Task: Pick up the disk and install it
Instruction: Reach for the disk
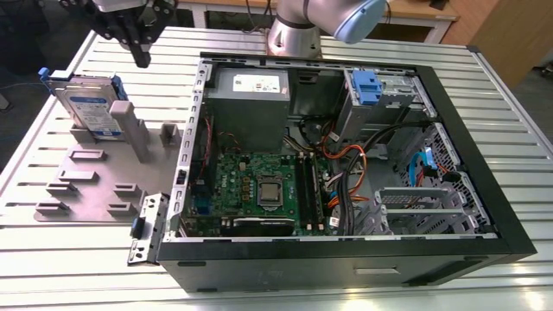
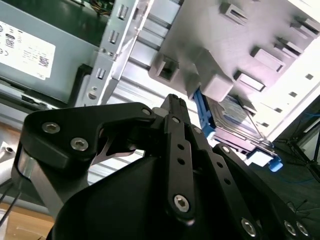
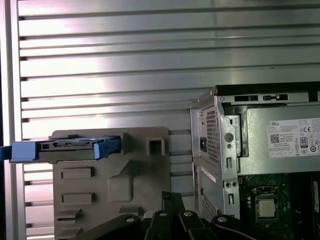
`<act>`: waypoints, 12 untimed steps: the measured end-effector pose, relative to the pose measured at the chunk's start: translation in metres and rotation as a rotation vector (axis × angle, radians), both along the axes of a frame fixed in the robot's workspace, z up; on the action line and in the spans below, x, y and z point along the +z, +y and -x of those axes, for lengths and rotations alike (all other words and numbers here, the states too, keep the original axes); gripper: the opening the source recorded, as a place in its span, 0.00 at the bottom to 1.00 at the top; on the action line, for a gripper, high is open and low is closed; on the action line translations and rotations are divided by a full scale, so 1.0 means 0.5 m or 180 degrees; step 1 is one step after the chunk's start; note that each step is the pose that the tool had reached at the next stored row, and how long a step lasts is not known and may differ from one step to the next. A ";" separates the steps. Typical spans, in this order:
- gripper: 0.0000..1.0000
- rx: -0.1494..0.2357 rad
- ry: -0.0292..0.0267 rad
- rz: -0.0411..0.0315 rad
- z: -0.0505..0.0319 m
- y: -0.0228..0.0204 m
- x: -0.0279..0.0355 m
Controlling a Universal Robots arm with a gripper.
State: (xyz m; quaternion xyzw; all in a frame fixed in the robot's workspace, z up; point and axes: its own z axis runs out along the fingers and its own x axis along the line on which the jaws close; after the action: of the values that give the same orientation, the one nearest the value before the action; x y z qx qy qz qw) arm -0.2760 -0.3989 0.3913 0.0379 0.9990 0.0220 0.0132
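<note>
The disk (image 1: 90, 110) is a silver drive with a blue-and-white label in a blue carrier. It stands on edge in a slot at the far end of a grey fixture (image 1: 87, 175), on the exterior view's left. My gripper (image 1: 141, 59) hangs above the table just beyond and to the right of the disk, fingers pointing down, shut and holding nothing. In the first wrist view the disk (image 3: 65, 147) shows edge-on ahead of the gripper (image 3: 168, 196). In the second wrist view the disk (image 2: 235, 117) sits past the gripper (image 2: 172, 100).
An open black computer case (image 1: 346, 253) lies beside the fixture, with a grey power supply (image 1: 250, 97), a motherboard (image 1: 259, 188) and a drive bay with a blue latch (image 1: 367, 87) at its far right. Everything rests on a slatted metal table (image 1: 87, 259).
</note>
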 end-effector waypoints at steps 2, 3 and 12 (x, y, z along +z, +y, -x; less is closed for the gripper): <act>0.11 0.0000 0.0000 0.0000 0.014 0.0000 0.000; 0.11 0.0000 0.0000 0.0000 0.021 0.0000 0.000; 0.11 0.0000 0.0000 0.0000 0.082 0.0000 -0.001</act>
State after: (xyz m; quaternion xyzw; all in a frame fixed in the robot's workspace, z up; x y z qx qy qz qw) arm -0.3168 -0.3989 0.3906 0.0379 0.9990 0.0219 0.0132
